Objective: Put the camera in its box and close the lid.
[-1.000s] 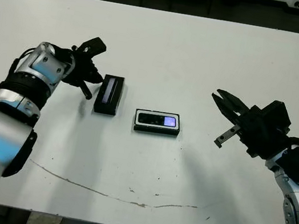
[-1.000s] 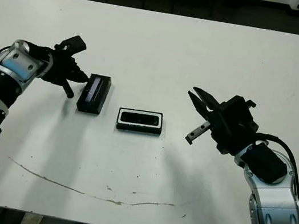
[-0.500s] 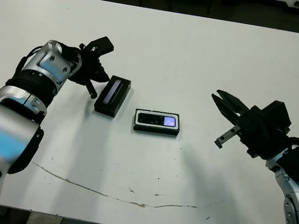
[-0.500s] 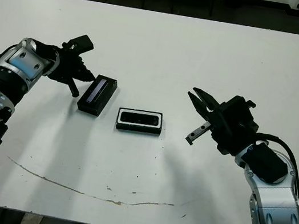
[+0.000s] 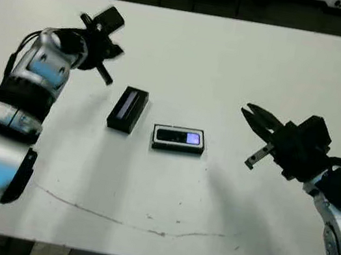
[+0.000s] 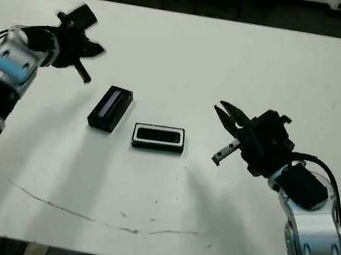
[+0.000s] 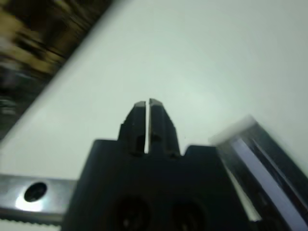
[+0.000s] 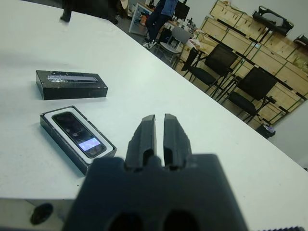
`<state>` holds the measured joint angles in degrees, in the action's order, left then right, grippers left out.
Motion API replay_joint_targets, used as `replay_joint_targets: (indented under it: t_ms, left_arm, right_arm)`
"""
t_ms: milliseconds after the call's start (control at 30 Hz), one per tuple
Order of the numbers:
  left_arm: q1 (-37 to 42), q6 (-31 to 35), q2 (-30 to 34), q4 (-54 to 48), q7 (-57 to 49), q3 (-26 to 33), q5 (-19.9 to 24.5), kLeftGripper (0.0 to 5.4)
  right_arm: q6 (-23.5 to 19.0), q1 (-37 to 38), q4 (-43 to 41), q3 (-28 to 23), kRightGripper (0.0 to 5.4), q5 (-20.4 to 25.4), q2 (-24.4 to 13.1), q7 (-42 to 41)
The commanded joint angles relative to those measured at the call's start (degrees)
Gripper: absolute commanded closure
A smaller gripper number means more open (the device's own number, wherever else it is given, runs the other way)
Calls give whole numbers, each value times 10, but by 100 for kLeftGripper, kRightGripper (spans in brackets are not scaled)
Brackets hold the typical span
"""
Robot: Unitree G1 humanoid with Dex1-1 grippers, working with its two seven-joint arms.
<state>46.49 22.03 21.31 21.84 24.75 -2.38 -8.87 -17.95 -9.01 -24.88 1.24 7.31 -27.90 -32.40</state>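
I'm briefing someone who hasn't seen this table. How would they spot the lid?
On the white table, two small black items lie near the middle. The lid is the one toward the robot's left, all black with a pale strip on top; the white-lined box beside it holds the camera.

Workshop or lab space, going by the right wrist view. Beyond the white table (image 8: pixel 159 91): stacked pale wooden crates (image 8: pixel 236 21) along the far wall, two black chairs (image 8: pixel 252 86) in front of them, one grey chair (image 8: pixel 179 36) nearer in. A person (image 8: pixel 161 17) in blue top and dark trousers stands by a desk at the back. Dark floor shows past the table's far edge in the head views.
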Motion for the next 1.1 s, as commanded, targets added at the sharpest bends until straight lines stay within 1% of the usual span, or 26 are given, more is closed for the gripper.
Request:
replay_joint_targets:
  t_ms: [33,200,267,300,333,433,533,667,800,867,1000,1100]
  left_arm:
    - [-57,46,-22,-124,-59,35,10,540]
    - [-117,116,-30,-297,-82,56,29,540]
    - [-145,162,-30,-355,-76,53,38,531]
    - [-158,187,-25,-380,-70,44,40,520]
    - [-173,199,-13,-398,-57,31,41,510]
    - [-206,211,30,-430,-18,-15,29,461]
    - [-221,214,62,-430,15,-54,25,406]
    - [-222,211,71,-411,23,-72,26,332]
    - [-212,224,81,-399,33,-89,23,256]
    - [-212,226,83,-396,38,-94,24,218]
    - [-214,242,75,-386,42,-89,38,144]
    - [-214,256,65,-373,37,-86,45,88]
  right_arm:
    - [-4,6,7,3,539,-1,-6,-2]
    - [-4,7,6,5,539,-4,-6,0]
    - [-9,7,4,5,540,-3,-6,0]
    - [-11,8,3,5,540,-1,-5,-1]
    - [-13,8,2,6,540,-1,-7,-2]
    - [-11,10,3,5,540,1,-7,-4]
    - [-12,12,4,3,540,6,-6,-5]
    - [-1,13,8,6,540,0,-8,-5]
    - [-16,13,3,7,540,0,-7,-1]
    - [-17,13,4,6,540,2,-5,-1]
    - [-5,14,8,7,540,3,-4,-3]
    - [-9,15,8,9,540,3,-5,-4]
